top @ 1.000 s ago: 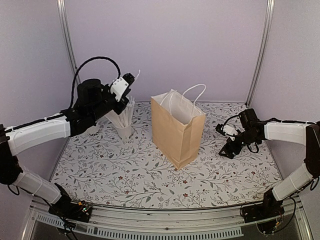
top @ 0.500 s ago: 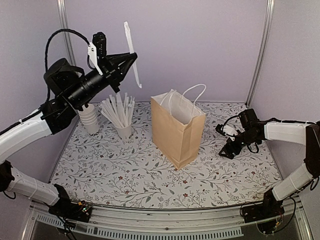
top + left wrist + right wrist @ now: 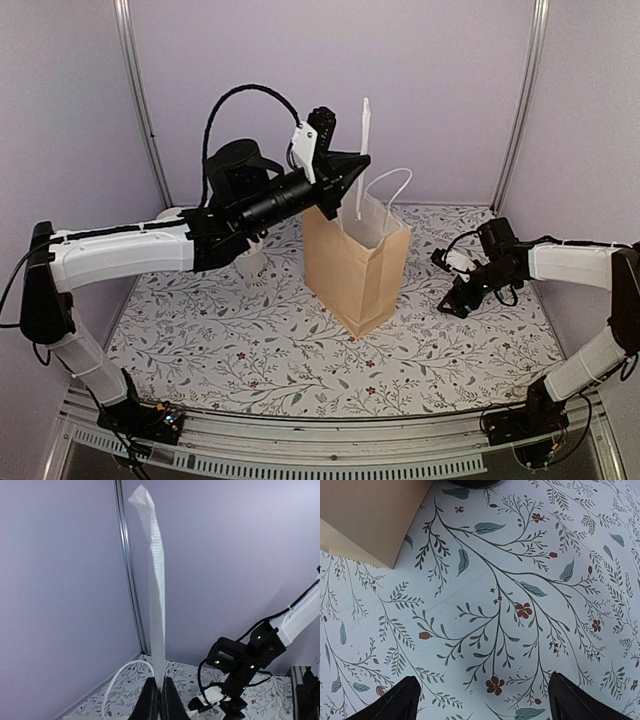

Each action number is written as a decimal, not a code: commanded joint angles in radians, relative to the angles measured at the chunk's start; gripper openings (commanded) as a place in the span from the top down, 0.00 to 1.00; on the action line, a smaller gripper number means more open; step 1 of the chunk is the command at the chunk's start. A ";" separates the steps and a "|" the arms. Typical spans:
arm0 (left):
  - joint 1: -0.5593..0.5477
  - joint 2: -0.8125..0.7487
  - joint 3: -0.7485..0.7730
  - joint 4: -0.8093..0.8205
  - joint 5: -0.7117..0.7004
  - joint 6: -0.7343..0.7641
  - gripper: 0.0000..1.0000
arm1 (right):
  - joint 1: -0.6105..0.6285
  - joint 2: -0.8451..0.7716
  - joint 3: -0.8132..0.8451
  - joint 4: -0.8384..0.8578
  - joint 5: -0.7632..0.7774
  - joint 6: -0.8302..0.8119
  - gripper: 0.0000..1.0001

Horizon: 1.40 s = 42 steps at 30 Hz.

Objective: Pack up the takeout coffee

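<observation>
My left gripper is shut on a paper-wrapped straw, which stands nearly upright. It hangs over the open mouth of the brown paper bag, whose white handle shows below the jaws. The straw's lower end dips toward the bag opening. To the right of the bag, my right gripper is open low over the floral table cover, with nothing between its fingers. The takeout coffee is out of view.
A cup of wrapped straws stands left of the bag, mostly hidden behind my left arm. Metal frame posts rise at the back corners. A corner of the bag shows in the right wrist view.
My left arm has lifted the straw from the straw cup and swung right, so it now hangs over the bag. The right arm has not moved.
</observation>
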 commanded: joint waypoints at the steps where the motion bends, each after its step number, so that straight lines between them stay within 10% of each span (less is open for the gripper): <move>1: -0.011 0.065 0.060 0.037 -0.074 0.012 0.92 | 0.008 0.005 0.026 -0.008 -0.007 -0.010 0.08; 8: -0.013 0.076 0.098 -0.016 -0.118 -0.030 0.42 | 0.008 0.008 0.029 -0.011 -0.011 -0.012 0.08; 25: 0.056 -0.264 -0.032 -0.364 -0.453 0.160 0.25 | -0.111 -0.172 0.252 0.010 0.103 0.103 0.01; 34: 0.285 -0.397 -0.179 -0.545 -0.550 -0.040 0.01 | -0.247 -0.285 0.424 0.059 0.019 0.392 0.01; 42: 0.368 -0.438 -0.300 -0.555 -0.528 -0.156 0.00 | -0.247 -0.412 0.335 0.131 -0.011 0.460 0.01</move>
